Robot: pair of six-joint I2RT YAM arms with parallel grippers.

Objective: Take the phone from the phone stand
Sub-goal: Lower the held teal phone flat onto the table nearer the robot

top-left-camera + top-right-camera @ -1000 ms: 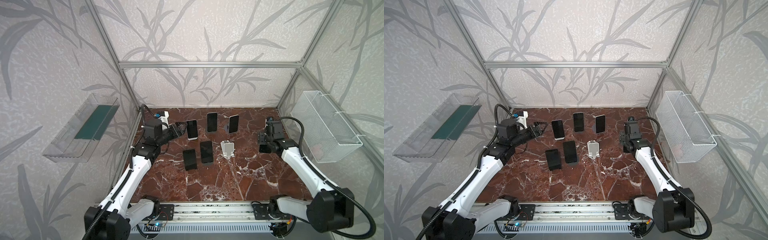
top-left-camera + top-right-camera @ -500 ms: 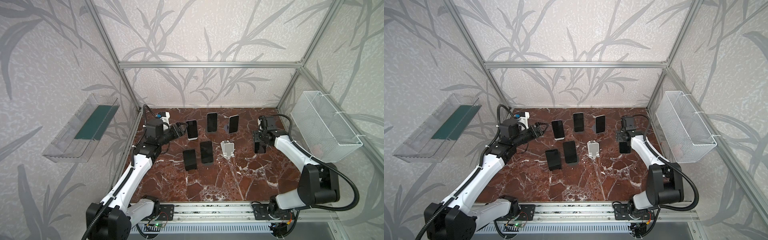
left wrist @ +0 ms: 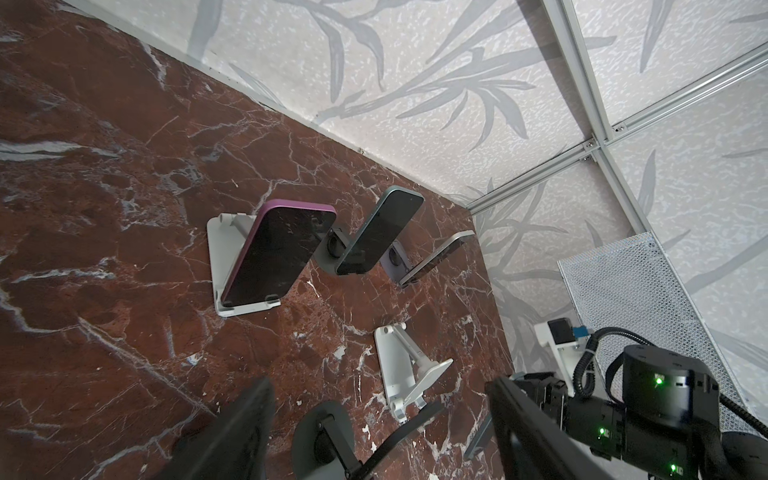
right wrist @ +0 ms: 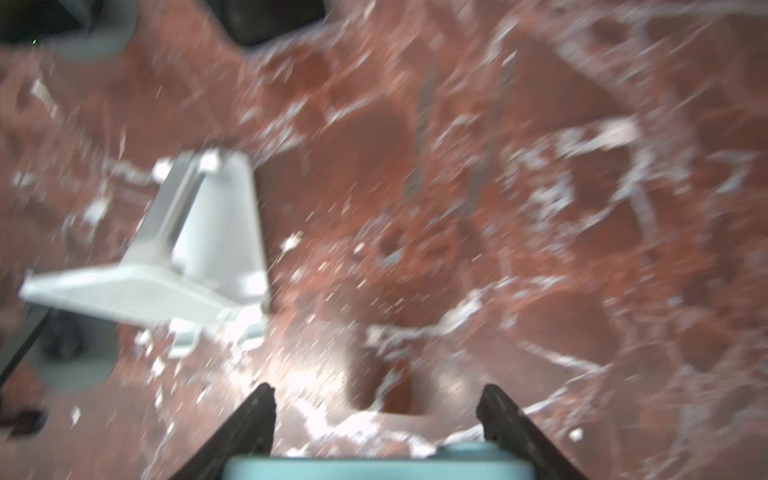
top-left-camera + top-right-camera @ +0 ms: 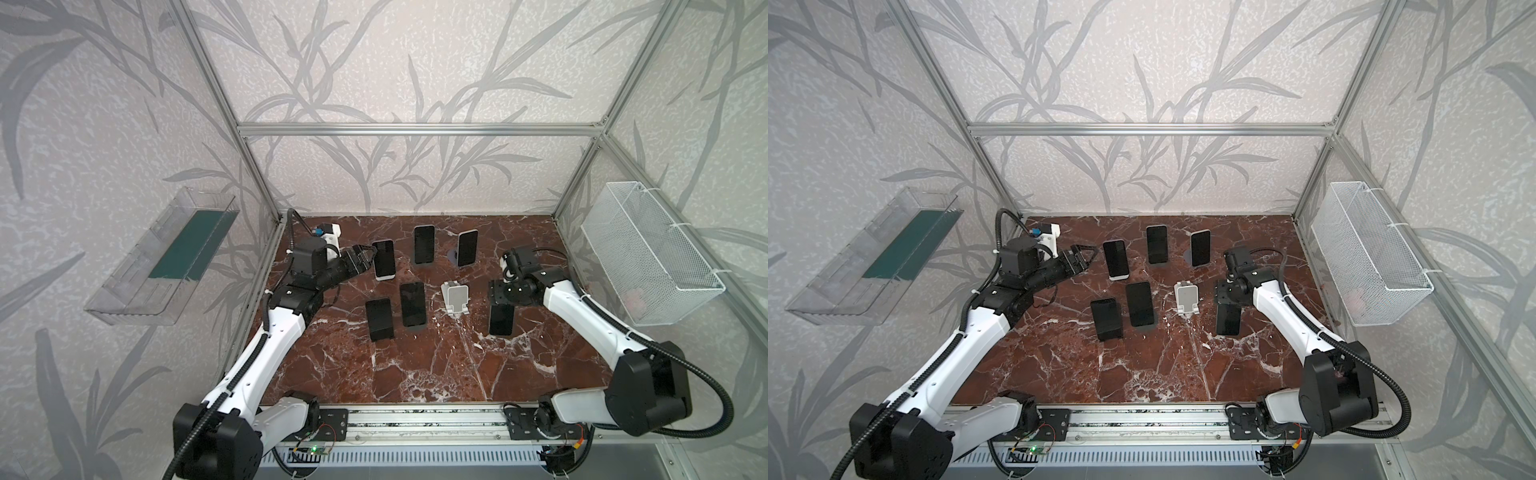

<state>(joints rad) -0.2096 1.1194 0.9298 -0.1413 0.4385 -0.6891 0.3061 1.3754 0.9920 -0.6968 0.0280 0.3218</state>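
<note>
Right wrist view: right hand (image 4: 376,399) clenched on teal phone (image 4: 374,467), edge pinched between both fingers (image 4: 257,419), low centre of frame. Empty white stand (image 4: 195,257) sits left of centre, phone clear of it, so lift-off looks done, carry-away is the step now. In both top views phone hangs just right of stand over tabletop (image 5: 415,374), contact unclear. Next move needs a gentle lowering flat, then release. Left hand (image 5: 368,255) released, empty, near purple phone (image 3: 274,253)

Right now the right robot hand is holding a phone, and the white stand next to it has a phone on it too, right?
Not quite: the white stand next to it is empty, with no phone on it; both top views show that. The right gripper is indeed holding a phone.
</note>
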